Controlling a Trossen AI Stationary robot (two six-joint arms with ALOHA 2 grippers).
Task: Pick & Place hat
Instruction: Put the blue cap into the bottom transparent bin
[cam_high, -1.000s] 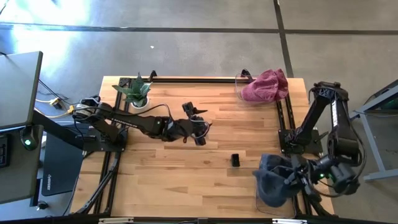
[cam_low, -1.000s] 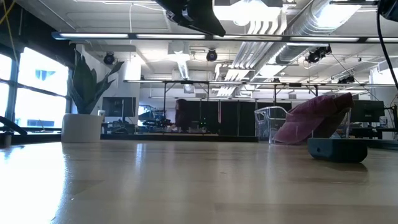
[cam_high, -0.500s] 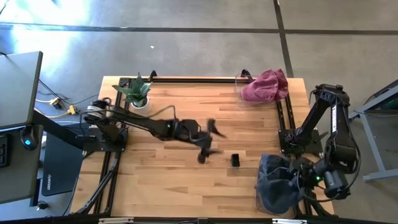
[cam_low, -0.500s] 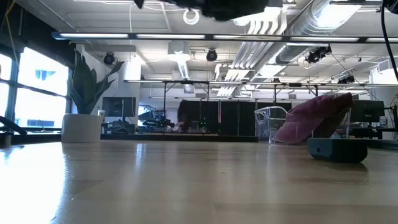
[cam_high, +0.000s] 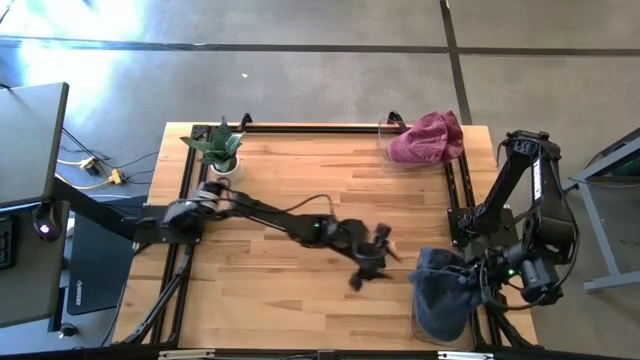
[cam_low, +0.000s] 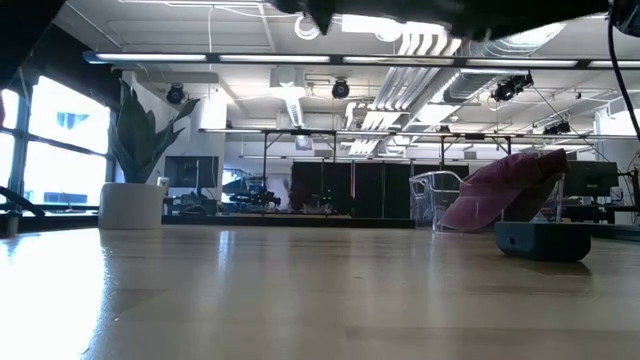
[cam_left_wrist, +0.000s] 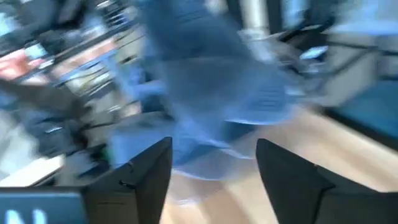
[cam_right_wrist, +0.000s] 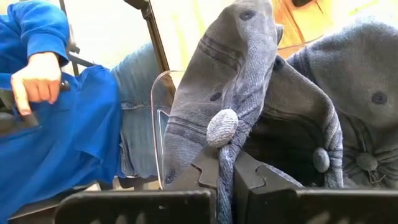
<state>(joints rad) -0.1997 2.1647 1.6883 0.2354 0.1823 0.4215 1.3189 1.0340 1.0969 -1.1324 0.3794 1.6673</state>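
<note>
A grey-blue hat (cam_high: 441, 291) hangs at the table's near right corner, with my right gripper (cam_high: 484, 283) shut on it. In the right wrist view a second grey hat (cam_right_wrist: 348, 106) lies beside it in a clear bin (cam_right_wrist: 160, 118). My left gripper (cam_high: 372, 262) reaches over the table's middle toward the held hat. Its fingers are open in the blurred left wrist view, with the grey-blue hat (cam_left_wrist: 217, 93) ahead of them and nothing between them. A pink hat (cam_high: 427, 137) rests on a clear bin at the far right corner. My right gripper pinches a gathered fold of the grey hat's cloth (cam_right_wrist: 225, 149) between its two fingers, just below a cloth button (cam_right_wrist: 222, 127). The fingers slant down at it. The rest of the hat spreads away from the fingers over the clear bin's rim.
A small black block (cam_low: 541, 240) lies on the wood near the right. A potted plant (cam_high: 220, 148) stands at the far left corner. A person in blue (cam_right_wrist: 68, 112) sits just beyond the near right corner. Bare wood lies along the near left.
My left gripper has swept from the table's middle toward the right and near edges, over the black block and toward the held grey hat, dropping and turning at the wrist as the arm stretched out. My right gripper and its hat have hardly shifted.
</note>
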